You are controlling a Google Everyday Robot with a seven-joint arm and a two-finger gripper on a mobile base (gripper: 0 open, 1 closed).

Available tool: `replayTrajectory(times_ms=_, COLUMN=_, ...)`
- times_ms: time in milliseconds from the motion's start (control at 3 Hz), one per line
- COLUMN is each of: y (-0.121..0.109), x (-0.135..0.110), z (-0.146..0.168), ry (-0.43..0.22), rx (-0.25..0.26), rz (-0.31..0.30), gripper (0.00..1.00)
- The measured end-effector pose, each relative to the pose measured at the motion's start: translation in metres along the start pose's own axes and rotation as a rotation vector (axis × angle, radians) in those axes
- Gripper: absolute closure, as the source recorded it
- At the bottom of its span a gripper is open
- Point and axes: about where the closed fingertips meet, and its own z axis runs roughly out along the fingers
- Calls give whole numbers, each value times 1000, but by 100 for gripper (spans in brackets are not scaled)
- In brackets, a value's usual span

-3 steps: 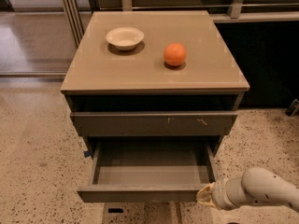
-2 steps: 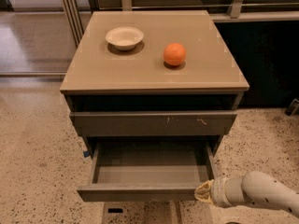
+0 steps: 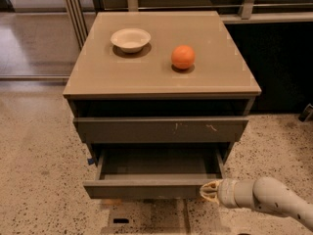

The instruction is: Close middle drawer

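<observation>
The middle drawer (image 3: 151,186) of the grey-brown cabinet is pulled partway out. Its box is empty and the same colour as its plain front. My gripper (image 3: 209,191) is at the lower right, on a pale arm that comes in from the right. Its tip is against the right end of the drawer's front. Above the open drawer is a closed drawer front with small white scratches (image 3: 161,129).
On the cabinet top (image 3: 98,77) stand a white bowl (image 3: 130,39) and an orange (image 3: 183,57). The floor is speckled stone. A dark wall with a rail runs behind and to the right. A blue scrap (image 3: 91,160) sticks out at the cabinet's left side.
My gripper has moved left and a little up, onto the right end of the drawer front. The drawer has slid partway back into the cabinet.
</observation>
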Motion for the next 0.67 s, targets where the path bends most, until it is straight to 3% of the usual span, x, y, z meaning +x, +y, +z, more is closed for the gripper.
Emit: replayTrajectory(times_ms=667, y=-43, x=2, z=10, ry=-66, rx=41, rz=2, gripper=100)
